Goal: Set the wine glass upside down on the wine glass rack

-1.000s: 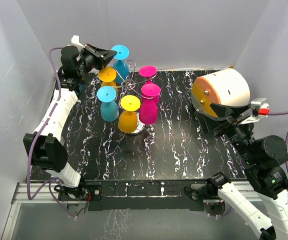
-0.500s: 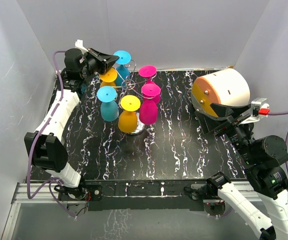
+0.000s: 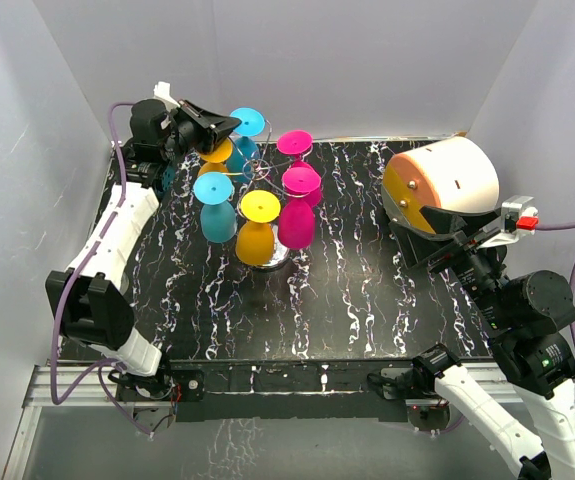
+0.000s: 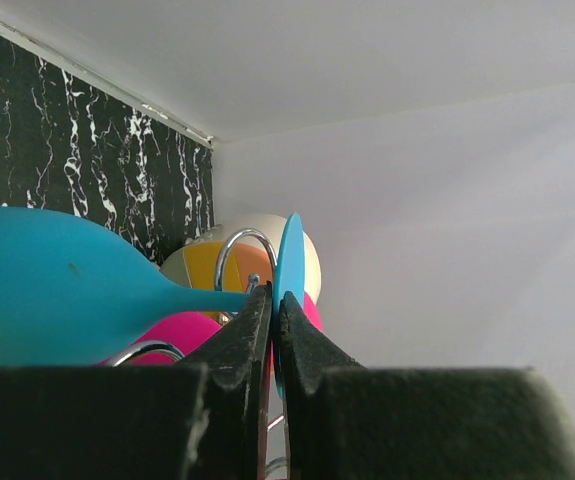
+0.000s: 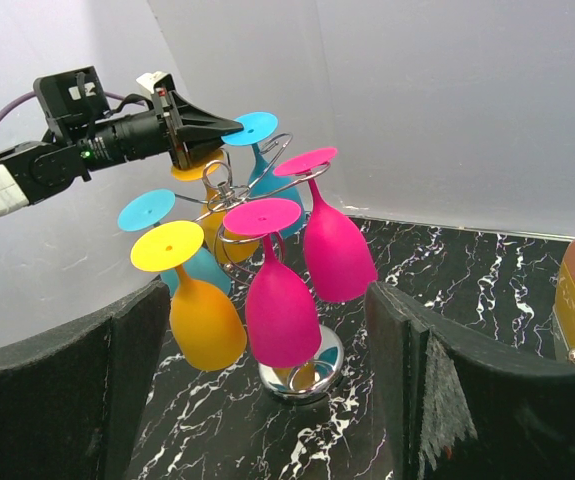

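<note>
Two black fingers of the right gripper (image 5: 265, 300) stand spread wide at the near right, holding nothing, near a white-and-orange cylinder (image 3: 447, 180). Farther in, on the black white-veined tabletop (image 3: 367, 300), the thin silver wire wine glass rack (image 5: 315, 372) stands on its round chrome base. A yellow goblet (image 5: 205, 322), a magenta goblet (image 5: 279, 312) and a blue goblet (image 5: 145, 210) are among those hanging foot-up from its curled arms. At the far side the left gripper (image 4: 275, 298) is pinched tight on the flat foot of the sky-blue wine glass (image 5: 250, 126). This glass is upside down and tilted, its stem beside the rack's top wire loop. Whether it rests there I cannot tell.
</note>
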Available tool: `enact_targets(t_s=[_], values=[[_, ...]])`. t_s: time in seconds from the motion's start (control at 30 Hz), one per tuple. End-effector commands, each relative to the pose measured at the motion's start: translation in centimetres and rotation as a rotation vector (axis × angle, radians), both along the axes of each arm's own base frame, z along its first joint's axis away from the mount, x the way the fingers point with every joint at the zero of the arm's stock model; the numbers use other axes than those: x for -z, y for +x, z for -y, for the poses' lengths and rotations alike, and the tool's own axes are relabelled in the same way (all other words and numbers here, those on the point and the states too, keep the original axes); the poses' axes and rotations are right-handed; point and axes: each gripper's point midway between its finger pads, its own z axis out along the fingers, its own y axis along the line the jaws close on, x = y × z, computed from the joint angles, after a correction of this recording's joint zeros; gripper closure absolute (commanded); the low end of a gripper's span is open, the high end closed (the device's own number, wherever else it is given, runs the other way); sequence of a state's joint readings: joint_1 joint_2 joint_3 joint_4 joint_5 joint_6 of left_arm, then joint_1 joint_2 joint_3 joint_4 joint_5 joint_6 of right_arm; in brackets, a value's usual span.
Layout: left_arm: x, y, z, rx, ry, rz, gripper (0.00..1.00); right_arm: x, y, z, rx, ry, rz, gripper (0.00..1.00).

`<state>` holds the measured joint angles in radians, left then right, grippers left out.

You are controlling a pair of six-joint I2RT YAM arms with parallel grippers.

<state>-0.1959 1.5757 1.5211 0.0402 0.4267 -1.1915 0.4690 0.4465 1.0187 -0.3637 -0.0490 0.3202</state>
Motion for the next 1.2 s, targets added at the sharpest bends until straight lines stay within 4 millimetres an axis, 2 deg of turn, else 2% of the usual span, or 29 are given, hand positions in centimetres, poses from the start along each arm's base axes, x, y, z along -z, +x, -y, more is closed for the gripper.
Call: enact_targets(t_s=[0.0, 0.23, 0.6, 0.87, 1.17], values=[[-3.4, -2.7, 0.3, 0.044, -0.002, 0.087, 1.0, -1.3, -0.2, 0.4, 0.013, 0.031, 0.04, 0.23], [-3.8, -3.2, 0.4, 0.06, 0.001, 0.096, 1.0, -1.3, -0.1, 0.4, 0.016, 0.031, 0.04, 0.23], [-4.4, -3.7, 1.8, 0.138, -0.065, 0.098, 1.0, -1.6, -0.2, 0.5, 0.019, 0.034, 0.047, 0.23], [-4.2, -3.0, 3.1, 0.187, -0.102, 0.084, 1.0, -1.6, -0.3, 0.6, 0.022, 0.033, 0.05, 0.23], [-5.1, -1.8, 3.9, 0.185, -0.107, 0.101, 1.0, -1.3, -0.2, 0.8, 0.032, 0.029, 0.044, 0.23]])
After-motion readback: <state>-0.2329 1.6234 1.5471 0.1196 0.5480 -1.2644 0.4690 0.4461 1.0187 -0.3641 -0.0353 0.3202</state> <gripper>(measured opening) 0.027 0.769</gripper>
